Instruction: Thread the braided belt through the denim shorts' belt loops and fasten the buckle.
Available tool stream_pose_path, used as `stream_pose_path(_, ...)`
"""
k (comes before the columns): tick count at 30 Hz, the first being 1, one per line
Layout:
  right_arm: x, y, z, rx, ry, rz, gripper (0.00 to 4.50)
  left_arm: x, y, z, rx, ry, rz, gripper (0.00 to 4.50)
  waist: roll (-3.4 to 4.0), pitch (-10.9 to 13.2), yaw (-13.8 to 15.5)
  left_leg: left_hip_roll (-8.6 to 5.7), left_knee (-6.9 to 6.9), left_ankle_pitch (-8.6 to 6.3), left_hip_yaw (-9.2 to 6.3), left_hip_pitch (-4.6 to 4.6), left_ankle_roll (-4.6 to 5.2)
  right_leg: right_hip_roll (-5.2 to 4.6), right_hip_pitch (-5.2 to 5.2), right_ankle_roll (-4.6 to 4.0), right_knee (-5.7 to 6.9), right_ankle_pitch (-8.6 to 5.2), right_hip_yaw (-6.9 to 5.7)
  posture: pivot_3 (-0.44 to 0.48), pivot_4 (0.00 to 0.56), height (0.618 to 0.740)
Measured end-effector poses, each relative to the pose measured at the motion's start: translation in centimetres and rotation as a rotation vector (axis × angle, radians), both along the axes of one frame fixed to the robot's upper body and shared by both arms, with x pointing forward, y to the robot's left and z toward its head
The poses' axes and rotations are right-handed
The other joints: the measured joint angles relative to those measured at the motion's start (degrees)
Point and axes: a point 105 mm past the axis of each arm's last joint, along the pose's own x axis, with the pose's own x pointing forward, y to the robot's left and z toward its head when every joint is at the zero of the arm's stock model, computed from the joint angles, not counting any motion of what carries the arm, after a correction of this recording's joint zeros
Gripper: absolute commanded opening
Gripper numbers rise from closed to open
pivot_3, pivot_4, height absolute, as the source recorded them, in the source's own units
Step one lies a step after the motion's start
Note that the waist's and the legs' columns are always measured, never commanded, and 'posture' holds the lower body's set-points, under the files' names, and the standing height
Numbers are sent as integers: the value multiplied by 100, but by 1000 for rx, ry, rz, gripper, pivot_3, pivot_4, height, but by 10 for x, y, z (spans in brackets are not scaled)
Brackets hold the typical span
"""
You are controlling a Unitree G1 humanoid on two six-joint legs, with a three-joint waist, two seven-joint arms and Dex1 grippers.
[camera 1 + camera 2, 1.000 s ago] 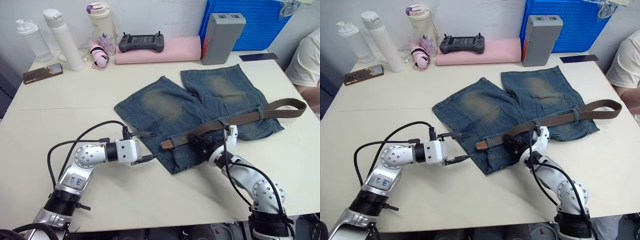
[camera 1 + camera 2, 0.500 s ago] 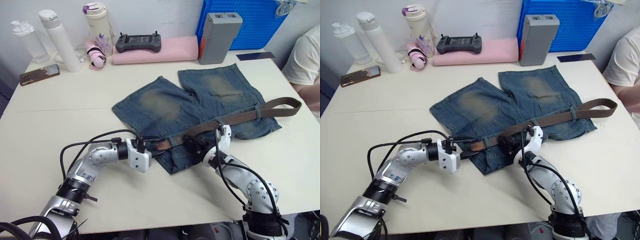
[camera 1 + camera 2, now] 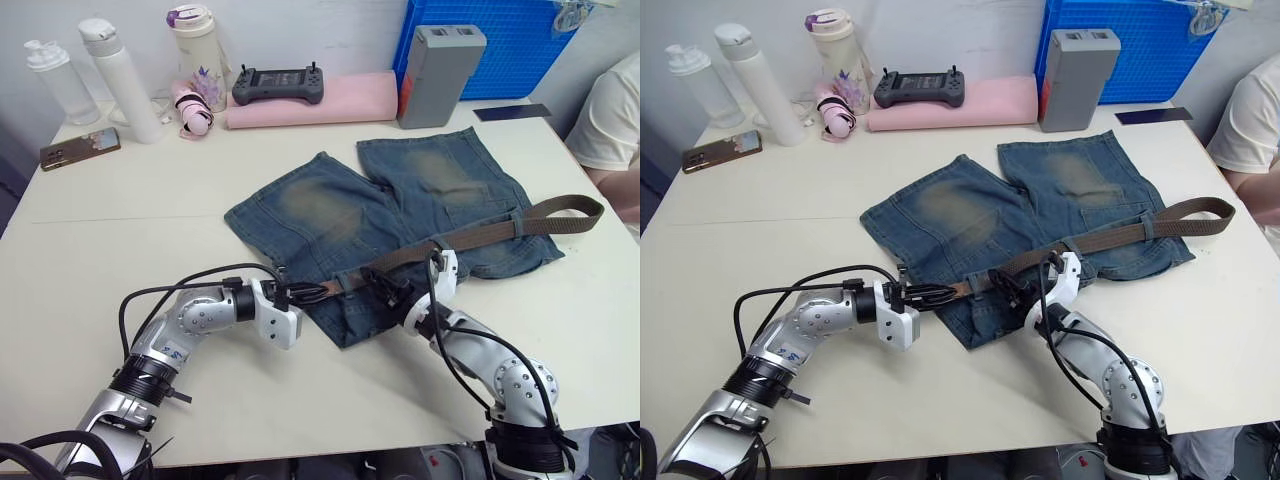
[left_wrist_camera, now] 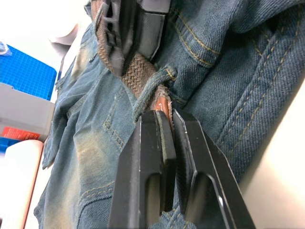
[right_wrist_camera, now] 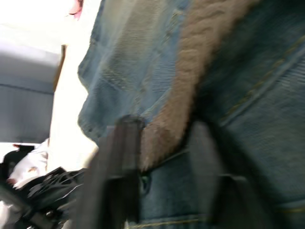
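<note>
A pale cream surface [image 3: 120, 210] fills most of the scene, backed by a white wall. Along its far edge stand two white bottles [image 3: 128, 80], a lidded cup [image 3: 200, 50], a pink foam pad [image 3: 320, 100] with a black handheld controller [image 3: 277, 85] on it, a grey box [image 3: 438, 62] and a blue crate [image 3: 520, 45]. A phone [image 3: 82, 149] lies near the far left corner. A person's shoulder in a pale shirt [image 3: 615, 120] shows at the right edge.

The denim shorts [image 3: 380, 215] lie flat in the middle of the surface, legs pointing away toward the far edge, waistband nearest the robot. The braided belt [image 3: 480, 232] lies along the waistband, its long axis running from the near left up to the far right. Its far end curls back in a loop [image 3: 575, 212] past the right edge of the shorts; its reddish tip [image 3: 330, 289] points left and toward the robot.

The left claw [image 3: 305, 294] is clenched on the belt's tip at the left end of the waistband. In the left wrist view the two black fingers [image 4: 152, 157] pinch the tip [image 4: 163, 106] just where it emerges from under a belt loop [image 4: 151, 90].

The right claw [image 3: 392, 290] sits on the waistband just right of the left one, its fingers to either side of the belt. In the right wrist view the belt [image 5: 190, 81] runs between the two blurred fingers [image 5: 119, 157]; I cannot tell whether they grip it.
</note>
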Motion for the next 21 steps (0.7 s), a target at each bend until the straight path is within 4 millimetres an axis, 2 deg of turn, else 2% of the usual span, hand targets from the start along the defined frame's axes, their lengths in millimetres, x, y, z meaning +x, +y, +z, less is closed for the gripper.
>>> stream_pose_path(2, -3, -4, 6, -44, -36, 22, 3897, 1, 2, 1, 2, -4, 7, 0, 0, 0, 11, -1, 1, 0, -1, -1, 0, -2, 0, 0, 0, 0, 0, 0, 150, 705)
stream_pose_path(6, -15, -20, 12, -268, -131, 108, 3897, 1, 7, 1, 12, -7, 14, 0, -1, 0, 15, 0, 1, -1, -1, -2, 2, -4, 0, 0, -2, 0, -4, 0, 150, 705)
stream_pose_path(9, -21, -25, 7, -345, -145, 146, 2924, 2, 9, 2, 18, -8, 18, 0, -1, 0, 4, 1, -1, -1, 3, -1, 1, -3, 0, 0, -3, 0, -4, 0, 150, 705)
stream_pose_path(11, -21, -26, 6, -358, -151, 144, 1989, 2, 9, 2, 17, -8, 18, 0, -1, 0, 3, 0, 1, -1, 5, 0, 2, -3, 0, 0, -3, 0, -2, 0, 150, 705)
stream_pose_path(15, -11, -38, -4, -523, -151, 112, 57, 1, 10, 2, 7, -7, 22, 0, -1, 0, 15, 0, 3, -1, 4, 0, 2, -4, 0, 0, -3, 0, -1, 0, 150, 705)
stream_pose_path(19, -4, -36, -14, -666, -161, 120, 57, 0, 13, 3, -13, -11, 42, 0, -5, -3, 4, 1, 2, -1, 3, 2, 1, -4, 1, 0, -1, 0, -4, 0, 150, 705)
stream_pose_path(21, -3, -34, -19, -727, -169, 128, 57, -1, 21, 3, -28, -5, 67, 0, -21, -12, -12, 6, 2, -1, 2, 14, 1, -4, 9, 0, -1, 0, -2, 0, 150, 705)
